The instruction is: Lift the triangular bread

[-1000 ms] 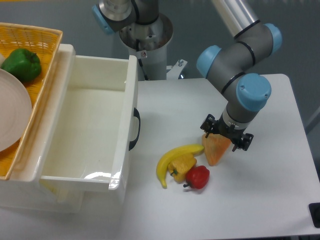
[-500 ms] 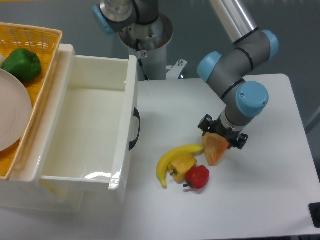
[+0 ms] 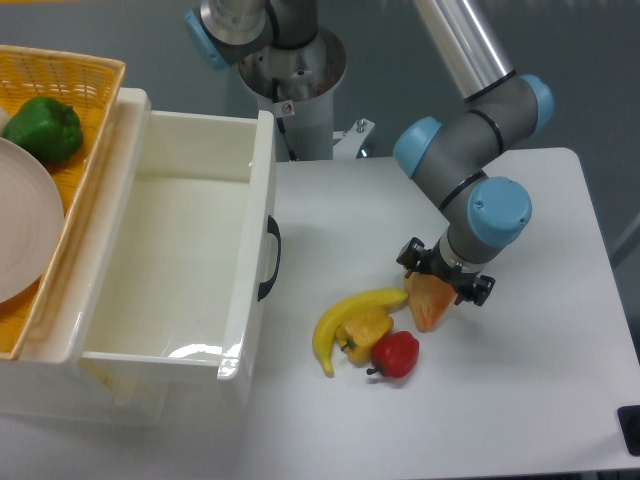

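Table: a white table top (image 3: 520, 400) with a grey floor behind it.
Arm: a grey robot arm with blue caps (image 3: 470, 150) bends down from the top.
Tool: the black two-finger gripper (image 3: 444, 279) points down at the table. Its two fingers sit one on each side of the wedge's top. It cannot be told if they are squeezing it yet or only close to it.
Bread: the small orange-tan triangular bread wedge (image 3: 430, 303) is right under the gripper, with its low part sticking out below. It looks to be lying on the table.
How it feels: it looks small, light and stiff, likely a toy. Its skin may be smooth, so it could slip.
Where to hold: the two flat sides near the wide top look best, since the thin tip gives little to hold.
Beside the gripper: a long yellow banana (image 3: 345, 315) touches the bread or nearly so. A small yellow pepper (image 3: 364, 331) and a round red pepper (image 3: 396, 354) lie just below.
Far from the gripper: a big white plastic bin (image 3: 255, 250), and a yellow woven basket (image 3: 70, 75) holding a green pepper (image 3: 45, 128).
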